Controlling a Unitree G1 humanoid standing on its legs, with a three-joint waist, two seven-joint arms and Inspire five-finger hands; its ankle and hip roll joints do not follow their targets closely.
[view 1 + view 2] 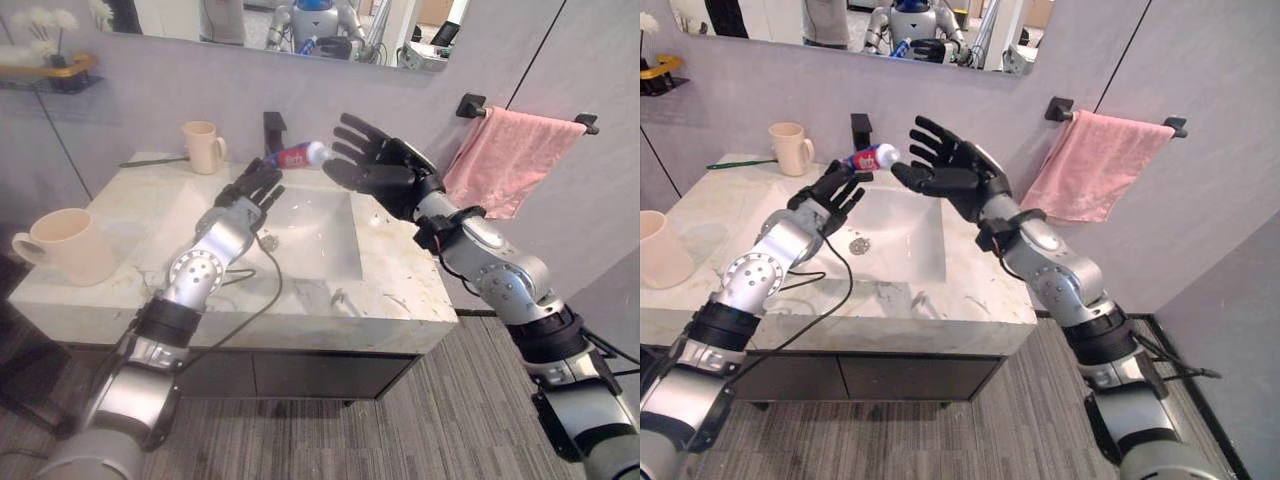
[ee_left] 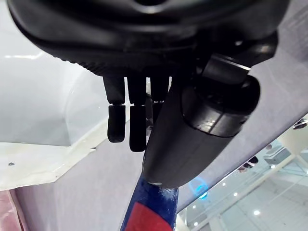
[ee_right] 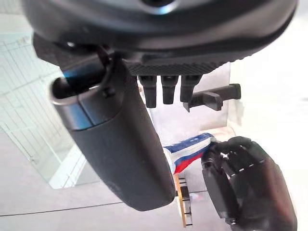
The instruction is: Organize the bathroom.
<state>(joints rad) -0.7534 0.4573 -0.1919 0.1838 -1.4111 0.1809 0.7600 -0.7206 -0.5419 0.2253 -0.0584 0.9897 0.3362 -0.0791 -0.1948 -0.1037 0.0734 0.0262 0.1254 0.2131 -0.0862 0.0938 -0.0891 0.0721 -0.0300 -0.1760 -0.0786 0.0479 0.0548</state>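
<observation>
- Nearest, at about 9 o'clock on the marble counter (image 1: pixel 120 215), stands a cream mug (image 1: pixel 68 245); it looks idle and well apart from the work.
- Above the sink basin (image 1: pixel 320 235), the left hand (image 1: pixel 252 187) has its fingers curled round one end of a toothpaste tube (image 1: pixel 300 155) and holds it up in the air.
- The tube is red and blue with a white cap, lying roughly level, cap pointing toward 3 o'clock.
- The right hand (image 1: pixel 375 165) sits just beside the cap end, fingers spread and relaxed, gripping nothing; it looks ready to receive.
- I judge the tube light, soft-walled and a bit slick; squeezing the middle could force paste out, so the stiffer shoulder near the cap seems the better place to take hold.
- Farther back, at 11 o'clock, a second mug (image 1: pixel 204 147) stands by the black faucet (image 1: pixel 273 131).
- At 2 o'clock a pink towel (image 1: pixel 505 160) hangs on its wall bar.
</observation>
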